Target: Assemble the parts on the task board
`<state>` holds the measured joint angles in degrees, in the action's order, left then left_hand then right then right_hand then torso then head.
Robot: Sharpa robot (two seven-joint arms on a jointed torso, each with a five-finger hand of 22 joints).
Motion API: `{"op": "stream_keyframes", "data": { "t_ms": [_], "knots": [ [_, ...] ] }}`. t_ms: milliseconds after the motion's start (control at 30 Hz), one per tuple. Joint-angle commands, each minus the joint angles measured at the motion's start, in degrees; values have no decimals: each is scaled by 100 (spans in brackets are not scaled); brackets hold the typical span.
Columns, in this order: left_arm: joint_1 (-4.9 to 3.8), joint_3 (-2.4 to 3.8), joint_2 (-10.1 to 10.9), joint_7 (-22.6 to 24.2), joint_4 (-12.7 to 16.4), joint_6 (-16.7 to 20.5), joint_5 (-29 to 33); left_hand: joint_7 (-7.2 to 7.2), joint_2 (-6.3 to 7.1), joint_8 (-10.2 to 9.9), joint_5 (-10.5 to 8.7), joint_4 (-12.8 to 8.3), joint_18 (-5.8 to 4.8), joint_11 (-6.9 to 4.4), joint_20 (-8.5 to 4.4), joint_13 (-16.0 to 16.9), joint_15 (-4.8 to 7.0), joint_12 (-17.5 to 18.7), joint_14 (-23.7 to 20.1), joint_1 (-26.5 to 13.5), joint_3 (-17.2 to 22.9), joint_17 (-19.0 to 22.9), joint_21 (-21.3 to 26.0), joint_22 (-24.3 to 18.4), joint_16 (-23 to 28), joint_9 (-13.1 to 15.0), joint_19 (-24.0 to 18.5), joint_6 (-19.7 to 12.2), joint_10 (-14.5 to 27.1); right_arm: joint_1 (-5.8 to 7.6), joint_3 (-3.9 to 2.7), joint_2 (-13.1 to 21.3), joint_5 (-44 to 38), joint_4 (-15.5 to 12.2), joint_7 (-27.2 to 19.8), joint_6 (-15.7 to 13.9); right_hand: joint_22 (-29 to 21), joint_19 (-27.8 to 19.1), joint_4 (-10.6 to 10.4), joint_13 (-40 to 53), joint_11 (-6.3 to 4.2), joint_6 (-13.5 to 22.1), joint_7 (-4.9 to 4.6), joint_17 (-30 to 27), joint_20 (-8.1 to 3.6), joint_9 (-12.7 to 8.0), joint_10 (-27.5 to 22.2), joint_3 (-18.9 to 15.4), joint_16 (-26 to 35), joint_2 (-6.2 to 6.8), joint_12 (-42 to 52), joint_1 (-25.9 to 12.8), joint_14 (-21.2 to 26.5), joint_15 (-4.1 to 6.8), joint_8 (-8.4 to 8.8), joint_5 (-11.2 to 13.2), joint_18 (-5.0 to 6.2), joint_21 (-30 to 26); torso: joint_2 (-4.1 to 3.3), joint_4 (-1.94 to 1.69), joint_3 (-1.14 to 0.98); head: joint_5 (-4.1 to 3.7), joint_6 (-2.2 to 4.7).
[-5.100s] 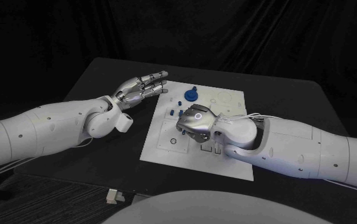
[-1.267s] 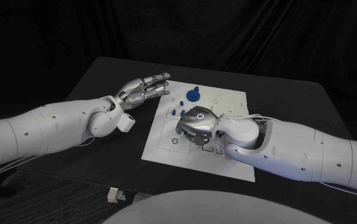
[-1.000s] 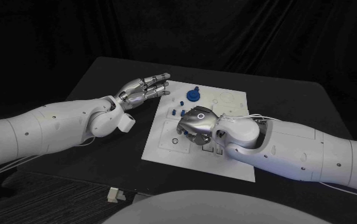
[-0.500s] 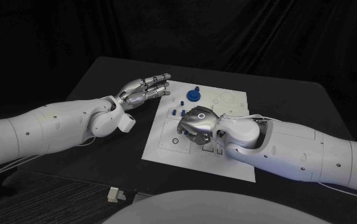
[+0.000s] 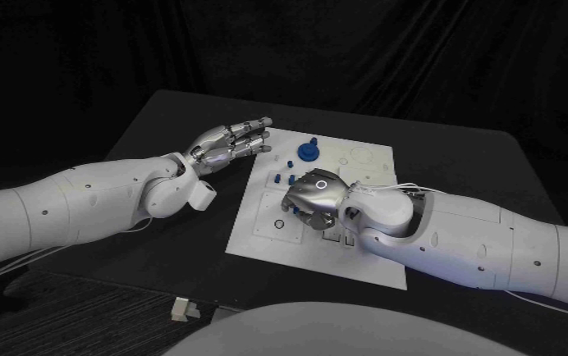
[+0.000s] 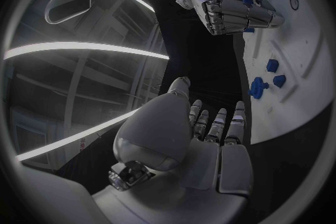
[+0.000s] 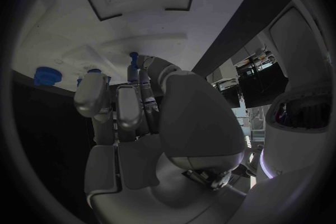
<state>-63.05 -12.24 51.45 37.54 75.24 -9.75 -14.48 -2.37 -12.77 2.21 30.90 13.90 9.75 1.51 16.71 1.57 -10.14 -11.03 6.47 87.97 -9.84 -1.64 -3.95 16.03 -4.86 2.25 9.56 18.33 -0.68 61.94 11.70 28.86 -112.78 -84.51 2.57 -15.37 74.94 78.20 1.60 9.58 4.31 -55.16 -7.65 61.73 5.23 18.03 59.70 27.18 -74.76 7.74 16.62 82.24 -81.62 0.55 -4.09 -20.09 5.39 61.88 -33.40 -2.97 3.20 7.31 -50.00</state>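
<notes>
Over the white task board (image 5: 355, 259), assembly looks partly done.
Head view: the right robot hand (image 5: 313, 198) curls down at board centre; blue parts (image 5: 305, 152) stand at 12 o'clock. Left wrist view: the left robot hand (image 6: 210, 140) is flat, fingers apart, empty, off the board over the desk (image 6: 210, 61). Right wrist view: a small blue peg (image 7: 133, 57) shows at the fingertips (image 7: 143, 75); whether it is pinched, I cannot tell.

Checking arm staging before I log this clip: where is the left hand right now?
In the head view the left hand is at the task board's far left corner, fingers extended and holding nothing, left of the blue gear-shaped part.
</notes>
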Motion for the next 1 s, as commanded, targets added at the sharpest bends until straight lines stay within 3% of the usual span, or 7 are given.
{"op": "stream_keyframes", "data": {
  "t_ms": [33, 400, 567, 700, 800, 933, 1000],
  "knots": [
    [10, 5, -15, 57, 0, -73, 29, -45, -66, 6, -3, 3, -76, 52, 13, -2, -50, 22, 6, -9, 27, -5, -25, -9, -33, -2, 36, -10, -3, -34, 16, 10, -13, 6, 76, 129, 743, -46, -48, -130, 63, 142, 28, -26, 5, -32, -173, 18, 34, 70, -183, -102, 41, 16, 48, 91, 36, -46, -2, 0, -1, 2, 0],
    [14, 5, -18, 50, -10, -70, 29, -45, -66, 6, -3, 3, -76, 52, 13, -2, -50, 22, 6, -9, 27, -5, -25, -9, -33, -2, 36, -10, -3, -36, 16, 50, -13, -13, 83, 105, 683, -100, -244, -405, 132, 585, 92, -168, 24, -230, -586, -97, 127, 216, -626, -320, 96, 7, 37, 644, 63, -263, 2, 1, 0, 11, 0],
    [16, 5, -15, 45, -13, -67, 29, -45, -66, 6, -3, 3, -76, 52, 13, -2, -50, 22, 6, -9, 27, -5, -25, -9, -33, -2, 36, -10, -3, -36, 16, 90, -13, -35, 56, -29, 677, -98, -284, -433, 136, 618, 120, -171, 29, -262, -632, -185, 129, 220, -652, -345, 96, 2, 28, 729, 65, -292, -1, -1, -1, 7, 0],
    [16, 5, -14, 43, -15, -66, 29, -45, -66, 6, -3, 3, -76, 52, 13, -2, -50, 22, 6, -9, 27, -5, -25, -9, -33, -2, 36, -10, -3, -36, 16, 144, -13, -72, 6, -288, 671, -93, -328, -469, 135, 644, 138, -177, 30, -298, -756, -310, 131, 213, -695, -347, 98, 2, 22, 819, 67, -326, 1, 0, -2, 6, 0],
    [17, 5, -17, 40, -18, -65, 29, -45, -72, 5, 1, -4, -82, 53, 13, -1, -51, 19, 0, -1, 43, -4, -25, -13, -30, -3, 39, -17, -3, -25, 16, 241, -13, -151, -49, -602, 668, -80, -386, -527, 115, 706, 201, -169, 21, -354, -998, -510, 125, 188, -742, -286, 93, 16, 22, 862, 68, -363, 2, 1, -1, -11, 0],
    [18, 5, -18, 40, -24, -64, 29, -45, -72, 5, 1, -4, -82, 53, 13, -1, -51, 19, 0, -1, 43, -4, -25, -13, -30, -3, 39, -17, -3, 76, 16, 403, 45, -272, -87, -993, 671, -63, -547, -575, 88, 671, 277, -182, 8, -401, -1272, -799, 134, 152, -752, -199, 99, 32, -10, 910, 68, -406, 3, 2, -3, -18, 0],
    [18, 5, -15, 41, -24, -64, 29, -45, -72, 5, 1, -4, -82, 53, 13, -1, -51, 19, 0, -1, 43, -4, -25, -13, -30, -3, 39, -17, -3, 163, 16, 513, 250, -358, -82, -1127, 672, -57, -646, -580, 77, 689, 257, -178, 5, -433, -1330, -903, 131, 146, -733, -181, 97, 41, 3, 938, 67, -424, 2, 1, -2, -16, 0]
  ]
}}
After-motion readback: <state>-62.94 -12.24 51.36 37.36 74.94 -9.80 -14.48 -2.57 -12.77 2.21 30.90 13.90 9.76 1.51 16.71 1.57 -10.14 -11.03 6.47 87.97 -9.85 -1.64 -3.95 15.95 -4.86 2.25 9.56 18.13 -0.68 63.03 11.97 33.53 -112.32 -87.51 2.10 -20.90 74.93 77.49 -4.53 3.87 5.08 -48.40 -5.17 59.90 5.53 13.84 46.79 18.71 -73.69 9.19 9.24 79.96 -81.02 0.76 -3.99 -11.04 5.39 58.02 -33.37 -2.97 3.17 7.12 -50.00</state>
